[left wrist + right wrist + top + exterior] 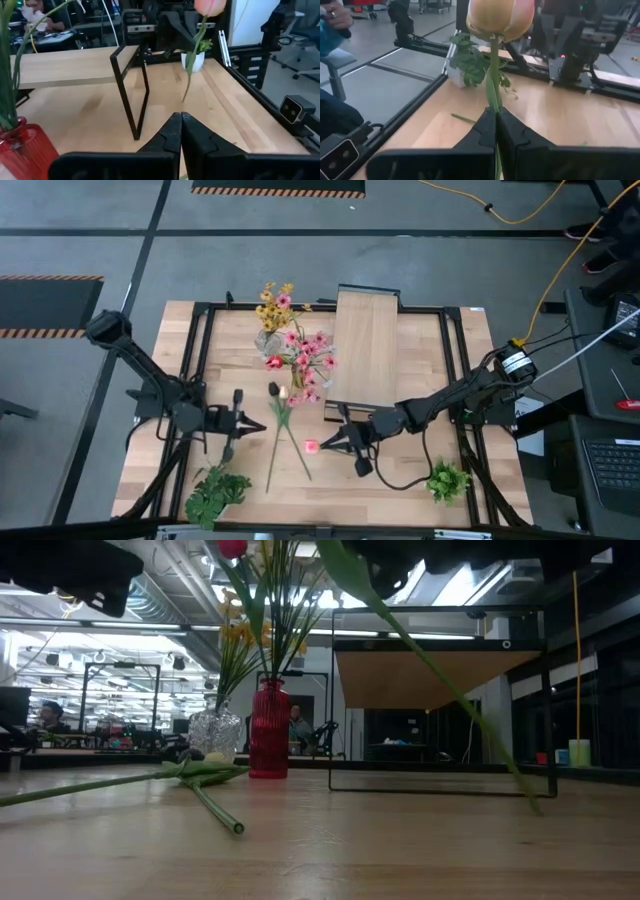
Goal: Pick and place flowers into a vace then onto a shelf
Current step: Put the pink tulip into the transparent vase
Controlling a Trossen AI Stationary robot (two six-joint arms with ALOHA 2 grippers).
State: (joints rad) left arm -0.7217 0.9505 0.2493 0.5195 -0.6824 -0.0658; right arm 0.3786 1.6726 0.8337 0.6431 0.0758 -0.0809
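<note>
My right gripper (330, 443) is over the table's near middle, shut on a pink tulip (311, 446), whose blossom (500, 17) stands just past the fingertips. My left gripper (247, 423) is shut and touches nothing, to the left of two flowers (280, 435) that lie crossed on the tabletop. The clear glass vase (265, 340) stands on the table with yellow daisies in it, next to a red cylinder (268, 730) of pink sprays. The light-wood shelf (365, 345) stands at the far middle. My right gripper pinches the tulip's stem (493, 97) just under the blossom, between its two fingers. The fingers come level from the table's right side and lie across the stem. The tulip is lifted, blossom up, and its stem (450, 690) hangs slanting, its lower end (535, 805) close above the tabletop.
A leafy green bunch (215, 492) lies at the near left corner and a small potted green plant (447, 478) stands at the near right. The shelf's dark frame (132, 95) rises between the grippers and the far edge. A black rail (200, 380) runs around the tabletop.
</note>
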